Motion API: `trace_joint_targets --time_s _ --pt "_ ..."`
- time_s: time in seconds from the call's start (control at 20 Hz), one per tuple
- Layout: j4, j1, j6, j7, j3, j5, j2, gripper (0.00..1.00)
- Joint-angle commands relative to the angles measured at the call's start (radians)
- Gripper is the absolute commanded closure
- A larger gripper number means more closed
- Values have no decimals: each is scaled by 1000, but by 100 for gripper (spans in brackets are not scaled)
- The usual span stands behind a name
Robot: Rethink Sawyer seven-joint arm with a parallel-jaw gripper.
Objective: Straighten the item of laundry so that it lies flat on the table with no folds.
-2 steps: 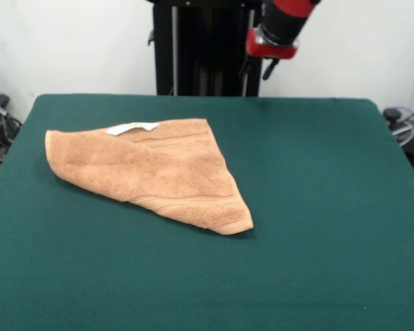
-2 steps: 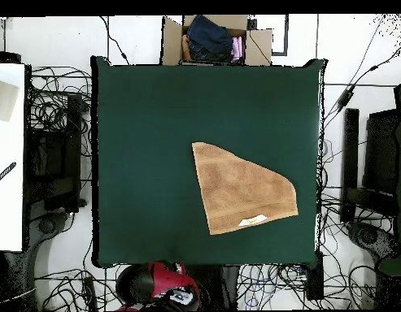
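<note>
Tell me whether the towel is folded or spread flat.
Folded: the towel forms a triangle, its label on top at one edge.

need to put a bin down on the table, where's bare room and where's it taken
The green table is bare across its whole half away from the folded towel, and in the strip between the towel's pointed corner and the edge by the cardboard box. Only the towel's patch near the robot's edge is taken. The tool hangs behind that edge.

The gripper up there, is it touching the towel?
Apart. The front view shows the gripper raised at the table's far edge, with bare green cloth between it and the towel.
</note>
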Motion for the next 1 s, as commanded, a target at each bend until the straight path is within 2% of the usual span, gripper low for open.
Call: trace_joint_targets --time_s 0.05,0.25,0.65,1.0 --pt "-28 -55 14 231 152 -7 15 0" --pt "-2 -62 45 231 156 -8 -11 0" --pt "-118 -51 99 170 139 3 63 0" --pt "-140 -40 95 167 129 3 73 0"
